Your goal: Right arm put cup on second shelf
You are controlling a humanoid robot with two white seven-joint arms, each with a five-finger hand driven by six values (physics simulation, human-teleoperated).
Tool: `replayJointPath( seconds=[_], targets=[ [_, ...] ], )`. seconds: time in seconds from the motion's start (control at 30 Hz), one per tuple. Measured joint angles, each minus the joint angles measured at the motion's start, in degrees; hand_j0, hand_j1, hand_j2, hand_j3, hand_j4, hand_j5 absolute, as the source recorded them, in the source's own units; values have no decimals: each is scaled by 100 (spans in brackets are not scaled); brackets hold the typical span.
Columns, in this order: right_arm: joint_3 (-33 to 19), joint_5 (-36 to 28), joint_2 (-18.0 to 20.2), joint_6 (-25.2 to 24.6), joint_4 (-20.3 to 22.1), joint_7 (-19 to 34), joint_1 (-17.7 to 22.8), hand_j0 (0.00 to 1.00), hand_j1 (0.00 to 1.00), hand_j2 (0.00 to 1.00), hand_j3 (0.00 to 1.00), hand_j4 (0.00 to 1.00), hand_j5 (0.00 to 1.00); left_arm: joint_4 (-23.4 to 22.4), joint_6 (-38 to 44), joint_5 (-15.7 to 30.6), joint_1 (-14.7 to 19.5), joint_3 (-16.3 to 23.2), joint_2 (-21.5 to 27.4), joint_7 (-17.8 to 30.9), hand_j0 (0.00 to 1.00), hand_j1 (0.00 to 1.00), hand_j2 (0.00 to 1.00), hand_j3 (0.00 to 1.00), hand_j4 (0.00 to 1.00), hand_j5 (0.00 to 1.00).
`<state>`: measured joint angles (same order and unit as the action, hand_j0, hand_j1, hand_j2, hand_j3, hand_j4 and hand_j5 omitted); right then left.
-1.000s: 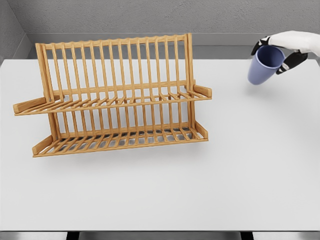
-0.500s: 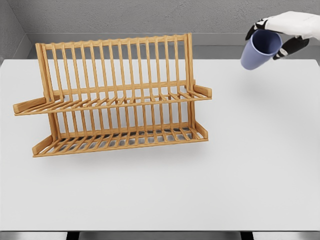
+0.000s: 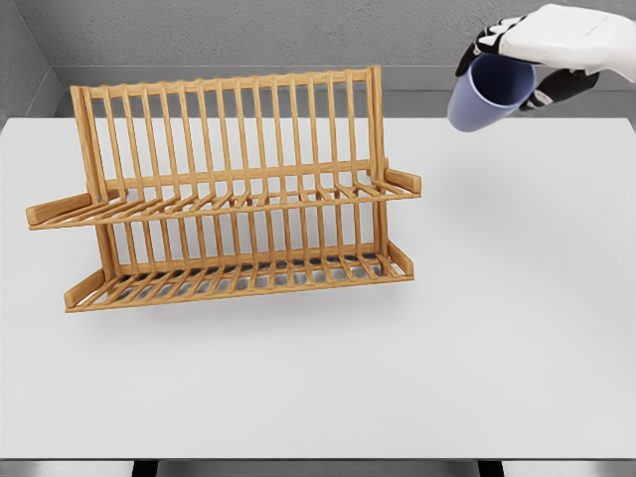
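A blue-violet cup [image 3: 484, 96] hangs tilted in the air at the upper right, its mouth turned up and to the right. My right hand [image 3: 517, 60] is shut on its rim end, dark fingers [image 3: 484, 42] wrapped around it. The hand and cup sit to the right of and above the wooden two-tier dish rack [image 3: 229, 189], well clear of it. The rack's upper shelf [image 3: 238, 204] and lower shelf [image 3: 243, 278] hold nothing. My left arm does not show.
The rack stands on a white table [image 3: 477, 328]. A grey wall runs behind the table's far edge. The table's front edge lies near the bottom of the view.
My right hand has carried the cup up and to the left, closer to the rack's top right corner. The rack has not moved.
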<state>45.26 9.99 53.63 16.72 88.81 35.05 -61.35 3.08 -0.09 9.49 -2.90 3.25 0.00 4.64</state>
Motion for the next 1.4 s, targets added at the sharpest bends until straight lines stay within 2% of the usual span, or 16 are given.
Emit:
replayJointPath(
  seconds=[0.3,0.43,0.77,1.1,1.3,1.33,1.37,1.4],
  targets=[
    [-29,-2,-6,-35,655,-1,44,63,63,63,63,63,63,0,0,0,0,0,0,0,100,100,100,100,100,100],
    [-30,-4,-35,-44,791,-1,97,63,63,63,63,63,63,0,0,0,0,0,0,0,100,100,100,100,100,100],
    [-25,0,-408,-61,949,-1,114,63,63,63,63,63,63,0,0,0,0,0,0,0,100,100,100,100,100,100],
    [4,5,-1004,-70,953,-1,255,63,63,63,63,63,63,0,0,0,0,0,0,0,100,100,100,100,100,100],
    [23,50,-1102,-71,869,-2,475,63,63,63,63,63,63,0,0,0,0,0,0,0,100,100,100,100,100,100],
    [25,87,-1131,-71,855,-4,501,66,66,66,66,66,66,0,0,0,0,0,0,0,100,100,100,100,100,100],
    [27,109,-1158,-72,844,-2,501,100,100,100,100,100,100,0,0,0,0,0,0,1,100,100,100,100,100,100],
    [27,123,-1181,-75,825,-2,492,100,100,100,100,100,100,0,0,0,0,0,0,-1,100,100,100,100,100,100]
  ],
)
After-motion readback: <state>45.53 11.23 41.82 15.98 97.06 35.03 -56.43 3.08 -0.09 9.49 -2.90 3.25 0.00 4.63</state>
